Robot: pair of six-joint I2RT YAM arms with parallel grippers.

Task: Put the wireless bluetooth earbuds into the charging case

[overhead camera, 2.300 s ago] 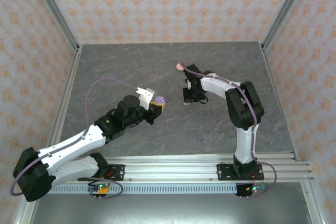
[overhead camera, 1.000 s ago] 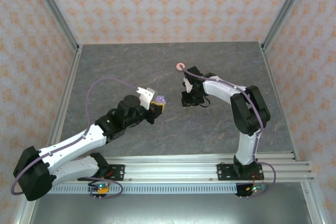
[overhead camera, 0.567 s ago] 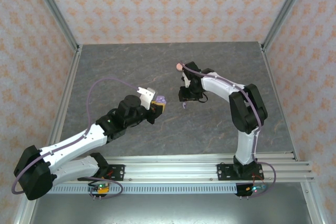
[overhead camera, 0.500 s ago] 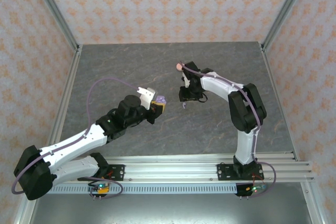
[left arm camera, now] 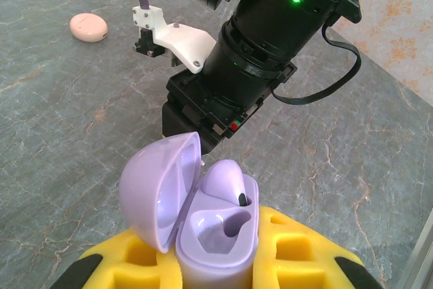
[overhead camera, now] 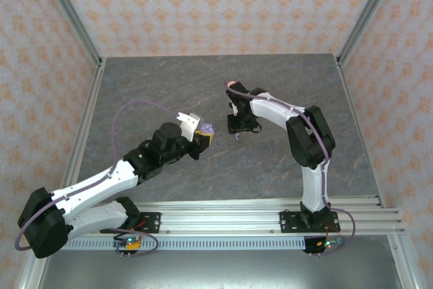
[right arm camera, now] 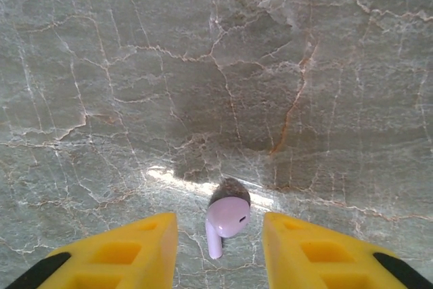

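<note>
Right wrist view, nearest first: the right end effector [right arm camera: 220,238] stands open, its yellow fingers [right arm camera: 139,245] on either side of a lilac earbud [right arm camera: 228,220] that lies on the desk [right arm camera: 203,65], touching neither finger. The step in hand looks like picking up this bud. To do it well, lower squarely and close across the rounded body rather than the thin stem, gently, since so small and smooth a piece may squirt out sideways. The lower part of each finger is cut off by the frame edge, and the stem points toward the camera, so which face of the bud is down is hard to tell.

Left wrist view: the left end effector [left arm camera: 216,265] is clamped on the lilac charging case [left arm camera: 216,248], upright, its lid [left arm camera: 159,197] tipped back. A seated earbud [left arm camera: 226,182] fills one socket; the other looks empty, though its depth is shadowed. The carried bud should arrive stem down over that empty socket while the case is held steady. Beyond, the right arm's wrist [left arm camera: 270,38] blocks the pick spot. Farthest, a pink case [left arm camera: 88,27] rests on the desk, apparently shut; its contents cannot be told.
</note>
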